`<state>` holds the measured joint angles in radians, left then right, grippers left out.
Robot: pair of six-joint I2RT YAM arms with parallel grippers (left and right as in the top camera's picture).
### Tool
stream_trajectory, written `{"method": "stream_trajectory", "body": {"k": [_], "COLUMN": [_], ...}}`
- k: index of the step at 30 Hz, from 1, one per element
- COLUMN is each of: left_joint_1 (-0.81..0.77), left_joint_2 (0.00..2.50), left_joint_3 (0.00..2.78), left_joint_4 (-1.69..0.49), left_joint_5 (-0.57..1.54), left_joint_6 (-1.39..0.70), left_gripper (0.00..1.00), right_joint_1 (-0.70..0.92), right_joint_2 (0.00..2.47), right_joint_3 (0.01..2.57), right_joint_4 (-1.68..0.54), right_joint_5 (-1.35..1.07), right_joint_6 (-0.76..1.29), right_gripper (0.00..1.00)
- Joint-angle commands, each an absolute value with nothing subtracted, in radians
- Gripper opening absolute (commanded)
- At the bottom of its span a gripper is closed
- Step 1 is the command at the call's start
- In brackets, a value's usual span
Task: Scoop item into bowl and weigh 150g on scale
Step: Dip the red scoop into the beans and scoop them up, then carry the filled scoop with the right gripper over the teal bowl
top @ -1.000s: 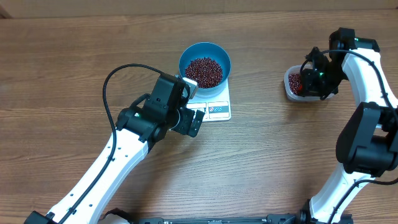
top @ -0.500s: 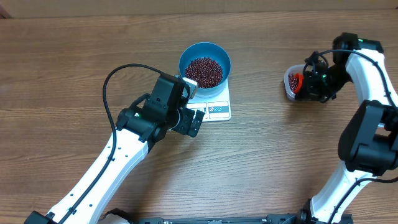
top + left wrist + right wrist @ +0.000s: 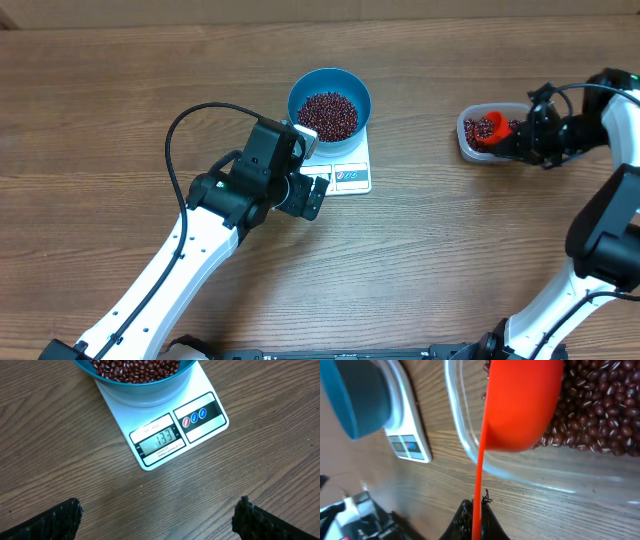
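Note:
The blue bowl [image 3: 330, 103] holds a heap of dark red beans [image 3: 328, 115] and stands on the white scale [image 3: 350, 176]. In the left wrist view the scale [image 3: 210, 390] shows a lit display under the bowl [image 3: 145, 391]. My left gripper [image 3: 157, 525] hovers open over bare wood in front of the scale, touching nothing. My right gripper [image 3: 476, 522] is shut on the thin handle of an orange-red scoop [image 3: 520, 405]. The scoop's cup sits tilted on its side inside the clear tub [image 3: 470, 450], against more beans [image 3: 600, 415].
The clear tub [image 3: 470, 142] stands at the right of the table, with the right gripper [image 3: 530, 140] reaching over it. The left arm [image 3: 230, 195] reaches in from the front left, its cable looping above it. Bowl and scale lie between the arms.
The right wrist has swung out to the right of the tub, and the orange-red scoop now shows inside it. The left arm, bowl and scale have not moved.

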<state>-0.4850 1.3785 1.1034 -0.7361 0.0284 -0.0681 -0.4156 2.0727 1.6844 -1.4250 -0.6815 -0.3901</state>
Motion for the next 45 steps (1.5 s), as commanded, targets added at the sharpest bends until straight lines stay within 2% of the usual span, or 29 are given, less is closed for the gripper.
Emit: {"method": "stream_trajectory", "body": {"k": [1,13,22,38,45], "left_joint_1": [-0.492,-0.492,-0.492,-0.492,-0.492], "left_joint_2": [1.38,1.38,1.38,1.38,1.38], "left_joint_3": [1.1,1.1,1.1,1.1,1.1], "left_joint_4": [-0.735,-0.735,-0.735,-0.735,-0.735], "left_joint_5": [0.025,0.025,0.025,0.025,0.025], "left_joint_6": [-0.044,-0.045,-0.045,-0.045,-0.044], "left_gripper": [1.0,0.99,1.0,1.0,0.99], "right_joint_1": [-0.466,-0.611,-0.607,-0.358,-0.212], "right_joint_2": [2.083,2.083,2.082,2.063,2.063], "right_joint_3": [1.677,1.677,1.678,1.731,1.737], "right_joint_4": [-1.449,-1.612,-1.692,-1.682,-1.495], "right_joint_5": [-0.782,-0.994,-1.032,-1.173,-1.203], "right_joint_6": [-0.479,-0.734,-0.796,-0.77,-0.53], "right_gripper": [0.04,0.04,0.04,0.04,0.04]}}
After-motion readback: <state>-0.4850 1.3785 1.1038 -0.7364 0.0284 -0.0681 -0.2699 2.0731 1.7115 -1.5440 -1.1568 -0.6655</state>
